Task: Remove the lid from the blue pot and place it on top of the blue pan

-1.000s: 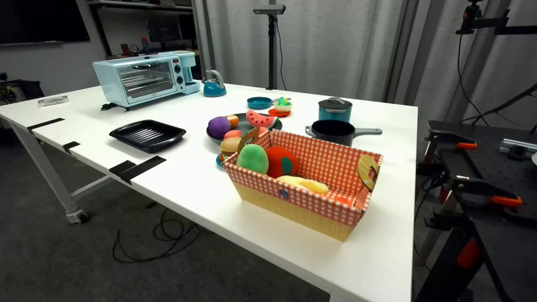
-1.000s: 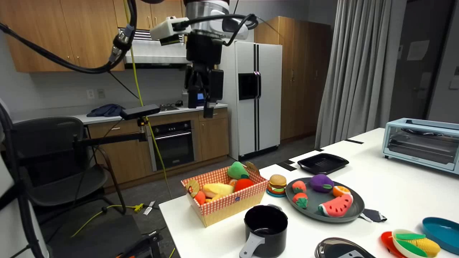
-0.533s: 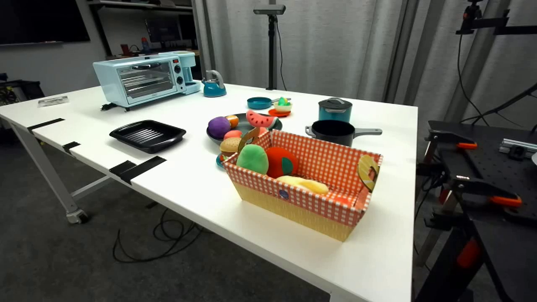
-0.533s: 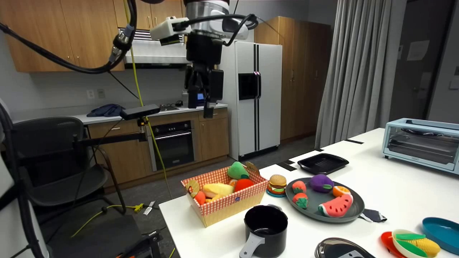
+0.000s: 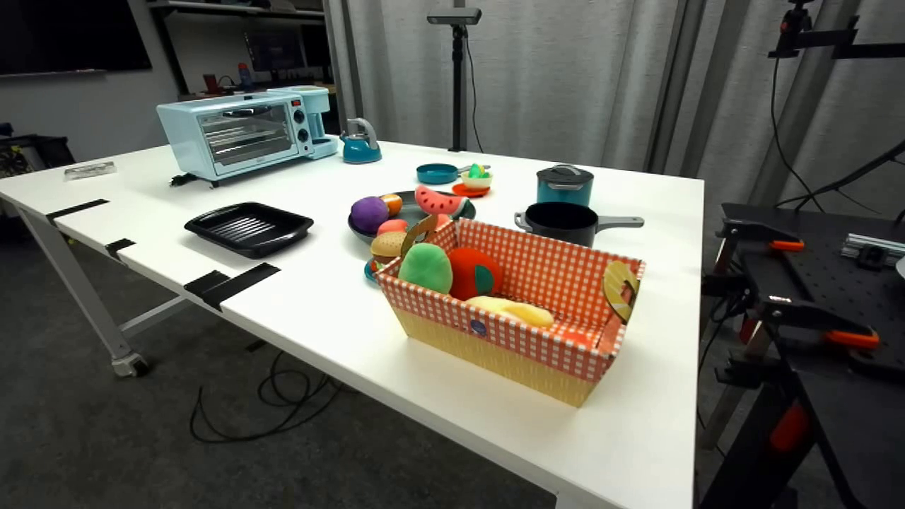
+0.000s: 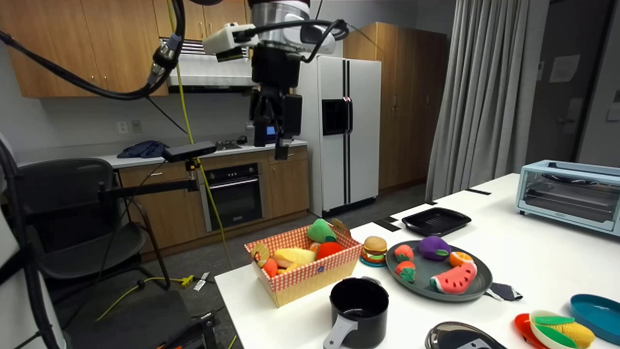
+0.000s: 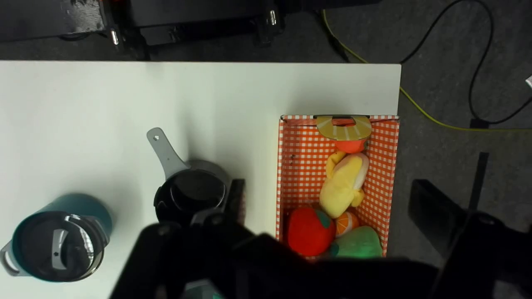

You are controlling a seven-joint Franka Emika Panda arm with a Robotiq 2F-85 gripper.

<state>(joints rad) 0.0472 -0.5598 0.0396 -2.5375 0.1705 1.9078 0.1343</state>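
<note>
The blue pot [image 5: 563, 191] is teal and stands on the white table, with its dark glass lid [image 5: 558, 174] on top. In the wrist view the pot [image 7: 93, 207] and lid [image 7: 41, 245] are at the lower left. In an exterior view only the lid [image 6: 460, 334] shows, at the bottom edge. The blue pan [image 5: 435, 174], shallow and teal with a grey handle, stands farther along the table; it also shows at the right edge [image 6: 598, 315]. My gripper [image 7: 328, 201] is open and empty, high above the basket's end of the table [image 6: 270, 145].
A black saucepan [image 5: 562, 225] stands beside the pot. A checkered basket [image 5: 495, 353] of toy food is below my gripper. A big grey plate [image 6: 421, 289] holds toy fruit. A black tray [image 5: 247, 230], kettle [image 5: 361, 150] and toaster oven [image 5: 240, 134] stand farther off.
</note>
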